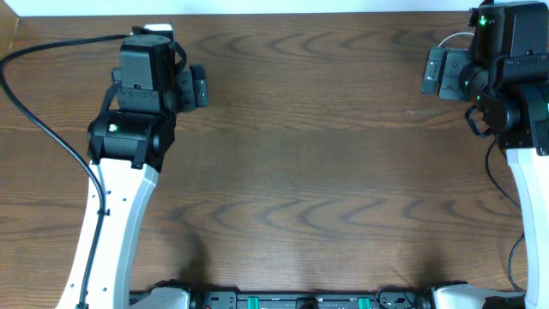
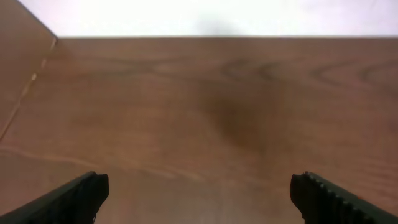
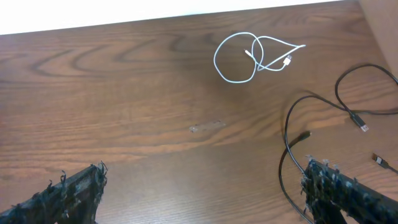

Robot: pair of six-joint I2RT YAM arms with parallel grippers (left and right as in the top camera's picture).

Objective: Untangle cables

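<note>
The only marks I can make out on the right arm are small green lights; any lettering on the arms is too small to read.

The white cable lies near the far edge of the desk, toward its far right corner. It makes a loop that crosses over itself, with a small plug end beside the crossing. The black cable lies a little nearer and more to the right, in wide loose curves. In the right wrist view the two cables do not touch. The black cable leaves this view at the right edge and at the bottom, and one part passes behind a finger, so I cannot follow its whole course.

In the overhead view the right arm covers almost all of this. Only a short arc of the white cable shows beside the arm, and I cannot tell the black cable from the thick right cord.

The right fingers are spread wide over bare wood, nothing between them; their covering looks frayed. A small pale scuff is on the wood between them and the white cable.

The left fingers, near the far edge on the left side, are also spread wide. Only their tips show, with bare wood between. The left cord loops out to the left and back down along the left arm.
</note>
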